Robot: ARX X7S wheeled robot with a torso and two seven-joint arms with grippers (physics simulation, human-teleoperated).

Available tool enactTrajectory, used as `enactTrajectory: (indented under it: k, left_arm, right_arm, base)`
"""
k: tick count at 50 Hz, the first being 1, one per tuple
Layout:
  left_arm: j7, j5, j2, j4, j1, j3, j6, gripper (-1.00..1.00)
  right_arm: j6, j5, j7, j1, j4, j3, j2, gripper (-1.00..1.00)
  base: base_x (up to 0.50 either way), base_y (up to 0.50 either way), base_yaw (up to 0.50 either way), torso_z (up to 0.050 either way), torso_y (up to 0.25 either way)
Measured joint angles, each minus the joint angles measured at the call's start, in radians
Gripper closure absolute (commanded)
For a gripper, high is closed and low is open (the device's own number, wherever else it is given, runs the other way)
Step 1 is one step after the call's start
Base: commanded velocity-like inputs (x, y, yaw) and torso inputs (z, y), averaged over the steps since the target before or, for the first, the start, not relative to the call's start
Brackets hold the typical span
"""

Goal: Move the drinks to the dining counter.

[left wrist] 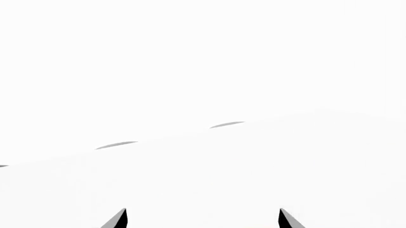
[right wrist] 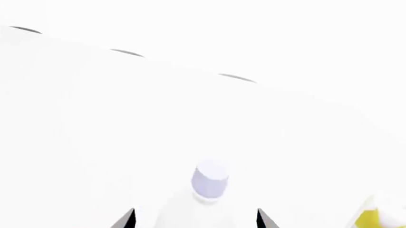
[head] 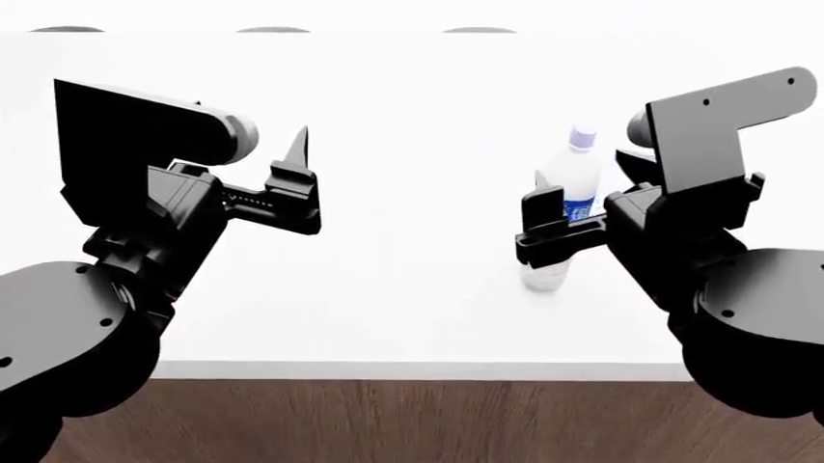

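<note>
The clear plastic bottle point(head: 568, 183) with a blue label and pale cap stands upright on the dining counter point(head: 386, 318), a white top with a brown wood front. My right gripper point(head: 563, 230) is open, with a finger on each side of the bottle's body and a gap to it. In the right wrist view the bottle point(right wrist: 210, 179) rises between the fingertips of the gripper point(right wrist: 195, 219). A white thing with yellow print point(right wrist: 370, 218), possibly the carton, shows at that view's edge. My left gripper point(head: 299, 159) is open and empty over the counter; it also shows in its wrist view point(left wrist: 203, 219). The coffee cup is out of view.
Dark rounded shapes point(head: 273, 29) line the counter's far edge; they also show in the left wrist view point(left wrist: 116, 145) and the right wrist view point(right wrist: 127, 52). The wood front point(head: 386, 420) drops below the near edge.
</note>
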Motion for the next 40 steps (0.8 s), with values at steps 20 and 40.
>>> enactTrajectory:
  k: [20,40]
  left_arm:
    - [-0.004,-0.003,-0.005,0.003,0.004,-0.001,0.004,-1.0]
    - [-0.02,-0.026,-0.001,0.01,-0.025,0.001,-0.012,-1.0]
  right_arm:
    - [0.008,-0.005,0.005,0.007,-0.007,0.006,0.001,-1.0]
    - [0.031,0.139,0.103,0.12,-0.136,0.079,0.07,-1.0]
  base:
    - [0.0,0.0,0.0,0.0,0.0]
    - [0.0,0.0,0.0,0.0,0.0]
